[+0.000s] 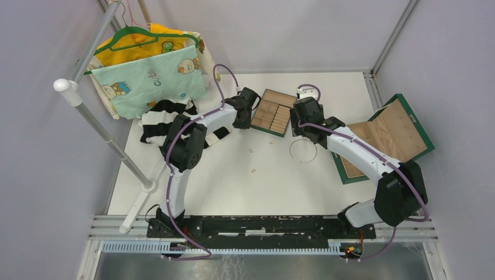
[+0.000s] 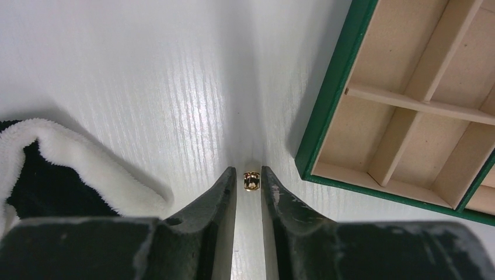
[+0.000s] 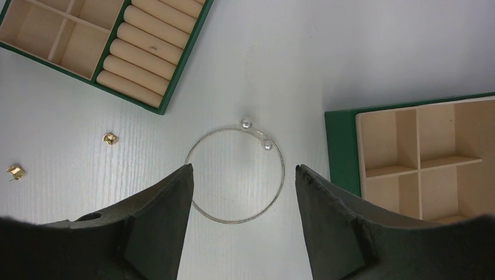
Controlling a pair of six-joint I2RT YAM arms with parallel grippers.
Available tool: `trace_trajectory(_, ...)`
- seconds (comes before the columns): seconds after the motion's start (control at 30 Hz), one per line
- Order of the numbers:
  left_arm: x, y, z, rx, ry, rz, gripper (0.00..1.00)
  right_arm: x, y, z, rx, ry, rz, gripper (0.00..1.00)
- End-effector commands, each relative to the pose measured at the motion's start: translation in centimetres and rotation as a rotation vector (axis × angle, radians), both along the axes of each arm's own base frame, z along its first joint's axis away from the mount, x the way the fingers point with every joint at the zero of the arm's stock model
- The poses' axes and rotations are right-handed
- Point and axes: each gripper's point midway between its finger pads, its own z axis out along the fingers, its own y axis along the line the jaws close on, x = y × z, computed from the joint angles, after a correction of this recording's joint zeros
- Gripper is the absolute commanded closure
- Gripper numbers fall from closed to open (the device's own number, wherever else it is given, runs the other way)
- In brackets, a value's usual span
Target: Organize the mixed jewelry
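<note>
Left of the green-rimmed tan compartment tray (image 2: 328, 99), our left gripper (image 2: 248, 171) narrowly brackets a tiny gold bead (image 2: 251, 181), though we cannot tell whether it grips; our right gripper (image 3: 244, 175) gapes wide over the thin silver wire hoop (image 3: 246, 123), right of that tray

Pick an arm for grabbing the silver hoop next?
Right. The right gripper is open and straddles the hoop from above. The left gripper is beside the tray, a gold bead between its fingers.

Lab; walled white table (image 1: 233, 175), aluminium frame (image 1: 393, 41)
</note>
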Motion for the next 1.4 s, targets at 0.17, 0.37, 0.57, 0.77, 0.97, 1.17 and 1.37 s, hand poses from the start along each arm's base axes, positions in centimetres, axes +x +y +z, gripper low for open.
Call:
trace_trajectory(0.17,-0.2,-0.3,-0.9,-0.013,0.035,0.012,0.82,1.3,0.3,2.3,0.019,-0.068,-0.004,0.30)
trace_trajectory(0.37,0.1,-0.3,-0.1,-0.011,0.020,0.004,0.86,1.2,0.2,2.5,0.016,-0.073,-0.007,0.30)
trace_trajectory(0.57,0.5,-0.4,2.6,-0.059,0.033,-0.061,0.86,1.1,-0.2,2.8,0.008,-0.084,-0.020,0.30)
trace_trajectory(0.77,0.8,0.8,5.6,-0.291,0.111,-0.043,0.86,0.6,-0.7,2.5,0.001,-0.081,-0.027,0.30)
trace_trajectory(0.97,0.7,1.7,7.7,-0.437,0.143,-0.033,0.86,0.5,-0.7,2.4,0.008,-0.083,-0.030,0.30)
trace_trajectory(1.17,0.4,1.9,7.3,-0.366,0.126,-0.035,0.73,0.3,-0.7,2.2,0.014,-0.083,-0.028,0.30)
trace_trajectory(1.37,-0.3,0.3,6.2,-0.206,0.085,-0.083,0.63,0.2,-0.6,2.2,0.018,-0.082,-0.024,0.30)
